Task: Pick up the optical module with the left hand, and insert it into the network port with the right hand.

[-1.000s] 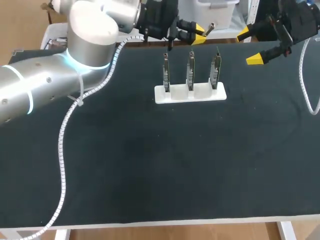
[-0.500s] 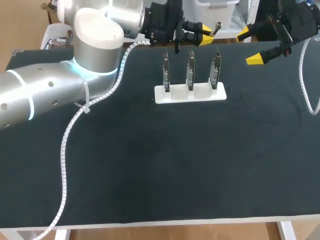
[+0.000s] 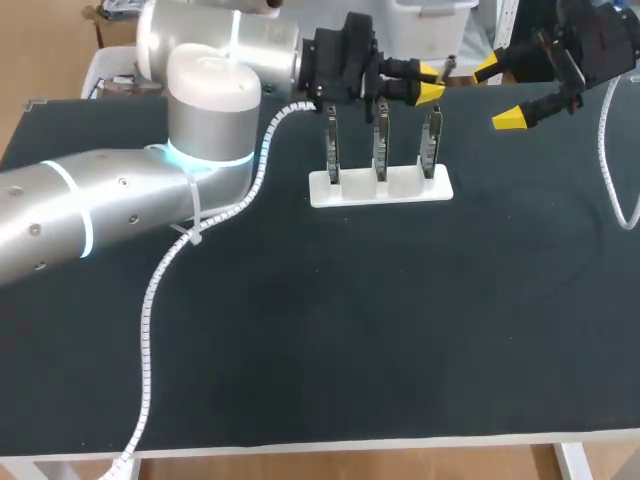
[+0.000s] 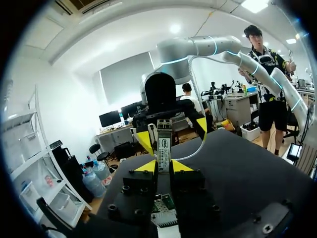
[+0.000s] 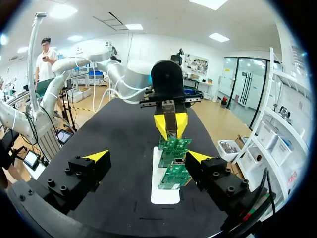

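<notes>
Three circuit boards [image 3: 381, 140] stand in a white holder [image 3: 380, 188]; just beyond them, the left end effector [image 4: 164, 166] grips the optical module [image 4: 164, 141] aloft. Pickup looks done; next, the open right end effector [image 3: 500, 93] should take it.

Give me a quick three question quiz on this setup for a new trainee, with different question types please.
1. True or false: the right gripper is shut.
2. How many circuit boards stand in the white holder? A two, B three, C four.
3. Fill in: the optical module is clamped in the ___ gripper.
Key: 1 false, it is open and empty. 2 B. 3 the left gripper.
</notes>
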Available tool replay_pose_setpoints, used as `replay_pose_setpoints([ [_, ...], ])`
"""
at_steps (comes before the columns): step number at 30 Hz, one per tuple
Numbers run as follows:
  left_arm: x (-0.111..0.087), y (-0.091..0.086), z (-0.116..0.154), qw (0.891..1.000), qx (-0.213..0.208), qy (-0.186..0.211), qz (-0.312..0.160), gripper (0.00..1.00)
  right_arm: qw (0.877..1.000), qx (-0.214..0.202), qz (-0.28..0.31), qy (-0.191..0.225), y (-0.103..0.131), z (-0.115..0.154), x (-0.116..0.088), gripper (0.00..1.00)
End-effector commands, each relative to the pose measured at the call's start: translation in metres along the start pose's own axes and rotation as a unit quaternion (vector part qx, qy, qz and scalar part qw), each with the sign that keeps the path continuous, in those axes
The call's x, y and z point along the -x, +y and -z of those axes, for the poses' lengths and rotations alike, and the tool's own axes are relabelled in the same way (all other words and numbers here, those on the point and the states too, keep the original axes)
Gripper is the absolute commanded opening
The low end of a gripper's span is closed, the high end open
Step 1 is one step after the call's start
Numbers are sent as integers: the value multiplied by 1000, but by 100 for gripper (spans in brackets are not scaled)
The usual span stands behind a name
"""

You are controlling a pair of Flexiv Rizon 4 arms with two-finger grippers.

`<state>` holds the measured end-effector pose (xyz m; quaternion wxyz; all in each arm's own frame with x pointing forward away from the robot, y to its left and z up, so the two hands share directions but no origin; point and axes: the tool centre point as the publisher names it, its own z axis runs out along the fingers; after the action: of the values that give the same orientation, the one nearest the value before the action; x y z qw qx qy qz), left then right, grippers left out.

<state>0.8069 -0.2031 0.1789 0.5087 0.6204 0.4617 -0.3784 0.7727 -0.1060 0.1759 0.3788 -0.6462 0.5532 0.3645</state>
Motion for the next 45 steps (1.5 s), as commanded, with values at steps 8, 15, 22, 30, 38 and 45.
replay_pose_setpoints([
  [8,4,7,-10,1000,-1,0,6,0,1000,-1,0,0,0,0,0,100],
  [15,9,2,-16,1000,9,-2,10,0,1000,-1,0,0,0,0,0,100],
  [22,13,-7,-21,1000,24,-8,11,0,1000,-1,0,0,0,0,0,100],
  [30,16,-23,-12,999,44,0,20,0,1000,-1,0,0,0,0,0,100],
  [38,12,-26,-12,999,45,-7,23,0,1000,-1,0,0,0,0,0,100],
  [45,6,-20,-18,999,39,-17,20,0,1000,-1,0,0,0,0,0,100],
])
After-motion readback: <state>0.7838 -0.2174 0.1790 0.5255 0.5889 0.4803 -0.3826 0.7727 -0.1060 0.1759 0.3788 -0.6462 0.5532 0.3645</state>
